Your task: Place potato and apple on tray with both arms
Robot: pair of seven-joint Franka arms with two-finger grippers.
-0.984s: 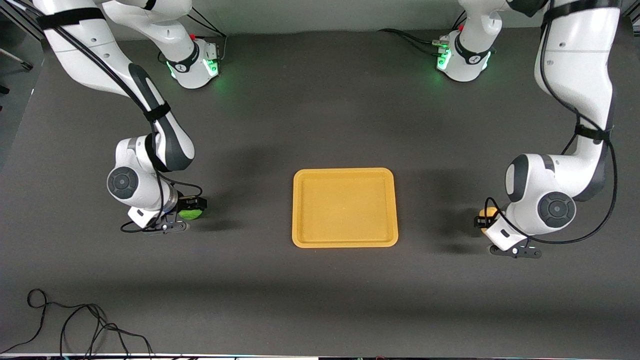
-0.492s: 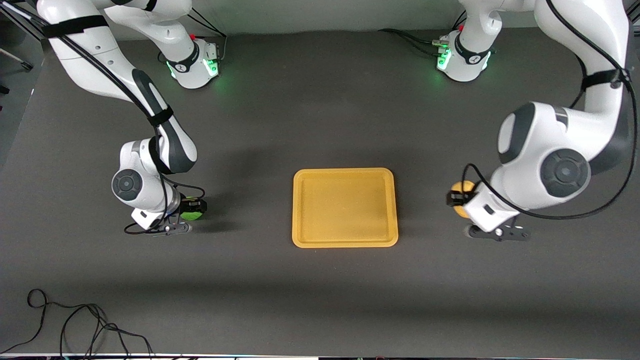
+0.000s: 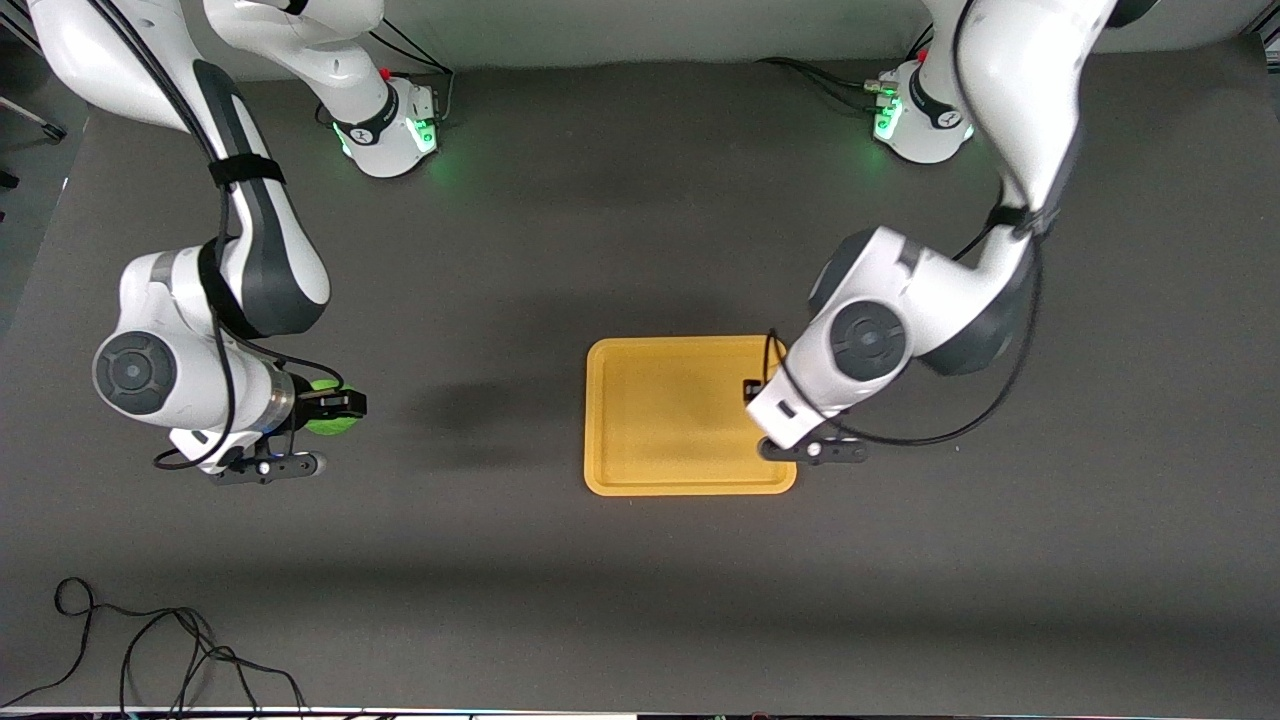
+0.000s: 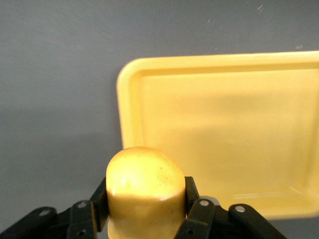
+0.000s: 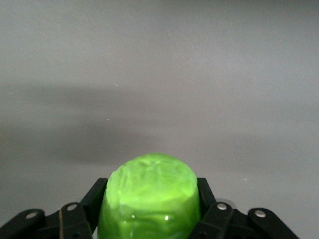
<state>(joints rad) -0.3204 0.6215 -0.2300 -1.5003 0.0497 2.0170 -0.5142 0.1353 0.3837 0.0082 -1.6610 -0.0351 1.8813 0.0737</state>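
Observation:
The yellow-orange tray (image 3: pixel 660 420) lies flat in the middle of the table. My left gripper (image 3: pixel 752 388) hangs over the tray's end toward the left arm. It is shut on the potato (image 4: pixel 145 184), which the wrist hides in the front view. The left wrist view shows the left gripper (image 4: pixel 145 204) holding the potato, with the tray (image 4: pixel 239 124) below it. My right gripper (image 3: pixel 335 408) is shut on the green apple (image 3: pixel 322 420), held above bare table toward the right arm's end, well apart from the tray. The right wrist view shows the right gripper (image 5: pixel 149 209) clamping the apple (image 5: pixel 149 194).
A loose black cable (image 3: pixel 150 645) lies coiled near the table's front edge at the right arm's end. The two arm bases (image 3: pixel 385 125) (image 3: pixel 925 115) stand along the table's back edge. The mat is dark grey.
My left arm has risen and carried the potato from the table at its end to over the tray's edge. My right arm has lifted the apple off the table.

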